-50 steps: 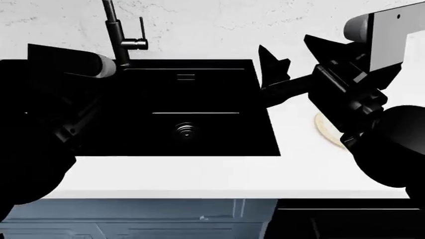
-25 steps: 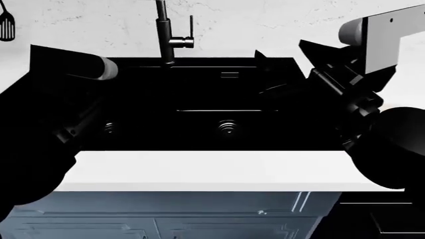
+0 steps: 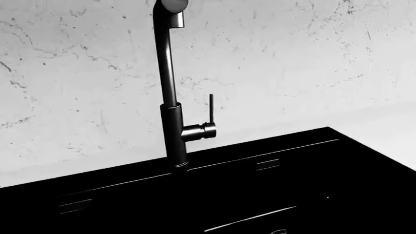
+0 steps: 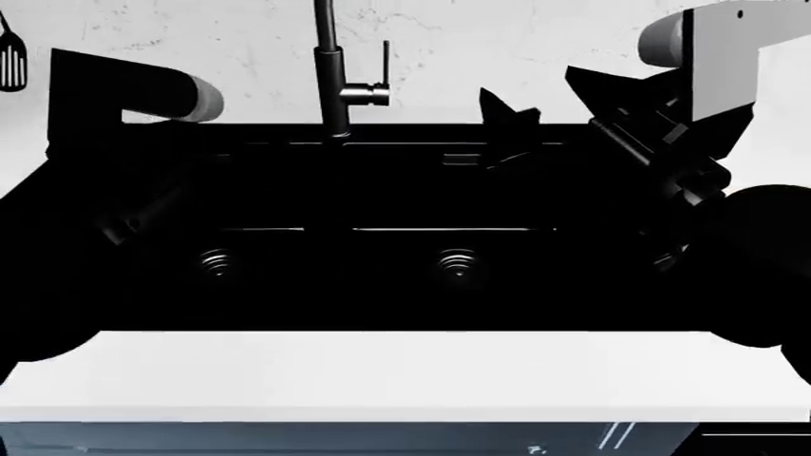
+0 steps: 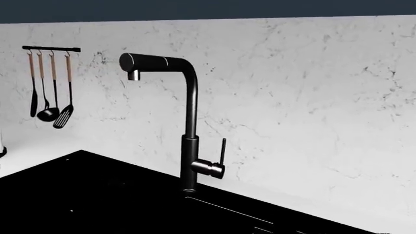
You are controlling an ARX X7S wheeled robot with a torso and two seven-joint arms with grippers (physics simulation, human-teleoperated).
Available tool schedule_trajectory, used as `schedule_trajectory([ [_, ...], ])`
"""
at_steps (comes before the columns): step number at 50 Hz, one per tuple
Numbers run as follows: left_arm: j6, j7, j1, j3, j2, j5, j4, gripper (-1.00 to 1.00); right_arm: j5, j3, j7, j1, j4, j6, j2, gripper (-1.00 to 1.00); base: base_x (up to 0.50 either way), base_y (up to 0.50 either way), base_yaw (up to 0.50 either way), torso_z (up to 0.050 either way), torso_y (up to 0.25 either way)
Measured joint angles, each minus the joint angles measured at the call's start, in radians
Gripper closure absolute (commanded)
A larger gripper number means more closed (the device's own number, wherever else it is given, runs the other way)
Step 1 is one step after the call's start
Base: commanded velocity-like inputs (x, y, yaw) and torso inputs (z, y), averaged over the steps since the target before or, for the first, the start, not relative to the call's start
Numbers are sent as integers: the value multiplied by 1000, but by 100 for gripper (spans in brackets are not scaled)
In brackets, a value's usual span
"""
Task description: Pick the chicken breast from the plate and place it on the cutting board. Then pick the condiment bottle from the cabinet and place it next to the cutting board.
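Note:
The chicken breast, the plate, the cutting board and the condiment bottle are all out of view. In the head view my right gripper (image 4: 529, 85) hangs over the back right of the black sink (image 4: 380, 285). Its two pointed fingers are spread apart, with only the white wall showing between them. My left arm (image 4: 127, 114) reaches over the sink's left side, and its gripper is lost against the black basin. Neither wrist view shows its own jaws; both look at the faucet (image 3: 172, 117) (image 5: 192, 131).
The sink has two basins, each with a drain (image 4: 459, 261). The black faucet (image 4: 336, 85) stands at its back edge. A strip of white counter (image 4: 380, 370) runs along the front. A rail of hanging utensils (image 5: 48, 87) is on the marbled wall at the left.
The view has swept left along the counter. The faucet and sink slid right in view, a second basin appeared, and the plate at the right passed out of sight.

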Motion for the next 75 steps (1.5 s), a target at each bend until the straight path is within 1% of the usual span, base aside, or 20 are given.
schedule_trajectory([
  [18, -6, -5, -33, 11, -3, -11, -11, -100, 7, -2, 11, 16, 5, 7, -1, -100, 482, 169, 0, 0, 1],
  [30, -4, -9, -31, 12, -10, -19, -10, -100, 8, -11, 29, 23, 9, 17, -3, -100, 24, 18, 0, 0, 0],
  [38, 0, -6, -27, 12, -18, -21, -10, -100, 34, -22, 66, 68, 23, 53, -12, -100, 0, 0, 0, 0, 0],
  [42, 2, -5, -25, 10, -24, -24, -8, -100, 59, -28, 95, 124, 37, 84, -22, -100, 0, 0, 0, 0, 0],
  [49, -1, -13, -26, -1, -35, -42, -3, -100, 89, -50, 127, 280, 79, 157, -51, -100, 0, 0, 0, 0, 0],
  [61, -7, -27, -33, -18, -51, -73, 6, -100, 28, -98, 89, 529, 144, 214, -109, -100, 0, 0, 0, 0, 0],
  [75, -8, -38, -41, -22, -59, -92, 9, -100, -39, -133, 44, 687, 179, 230, -146, -100, 0, 0, 0, 0, 0],
])
